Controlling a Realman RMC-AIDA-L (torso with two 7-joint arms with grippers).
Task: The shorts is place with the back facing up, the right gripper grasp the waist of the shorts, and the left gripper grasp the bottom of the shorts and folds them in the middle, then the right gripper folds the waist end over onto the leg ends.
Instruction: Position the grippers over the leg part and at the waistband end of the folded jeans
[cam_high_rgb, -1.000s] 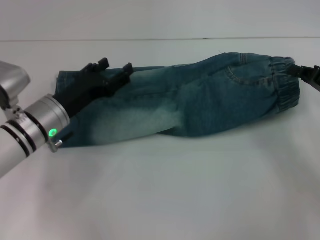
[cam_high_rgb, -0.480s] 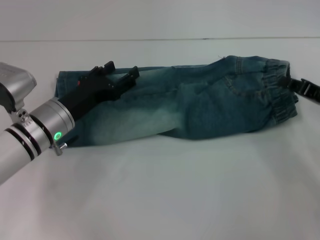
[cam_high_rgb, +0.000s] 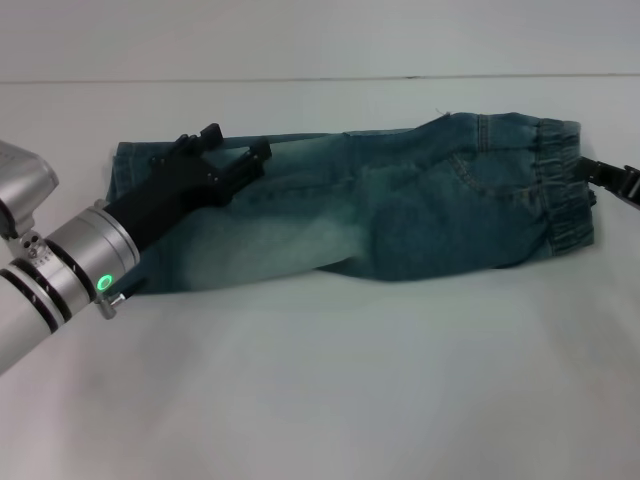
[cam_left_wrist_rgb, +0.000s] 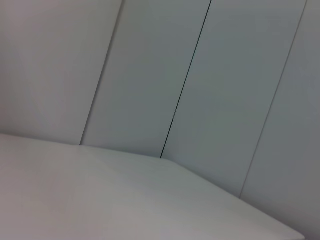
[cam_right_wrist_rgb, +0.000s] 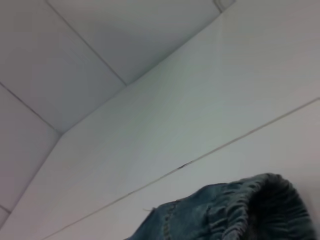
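Observation:
The blue denim shorts (cam_high_rgb: 400, 210) lie folded lengthwise across the white table, with the leg ends on the left and the elastic waist (cam_high_rgb: 560, 185) on the right. My left gripper (cam_high_rgb: 237, 142) hovers open over the leg part, its black fingers spread with nothing between them. My right gripper (cam_high_rgb: 612, 182) sits at the right edge of the head view, right against the waist's outer end. The right wrist view shows the gathered waist (cam_right_wrist_rgb: 250, 210) close up. The left wrist view shows neither the shorts nor any fingers.
The white table (cam_high_rgb: 320, 380) stretches out in front of the shorts. Behind them its far edge (cam_high_rgb: 300, 80) meets a pale panelled wall (cam_left_wrist_rgb: 200, 75).
The waist end, raised a second ago, has come down flat on the table. The right gripper has lowered a little at the waist's end. The left gripper has shifted only slightly over the legs.

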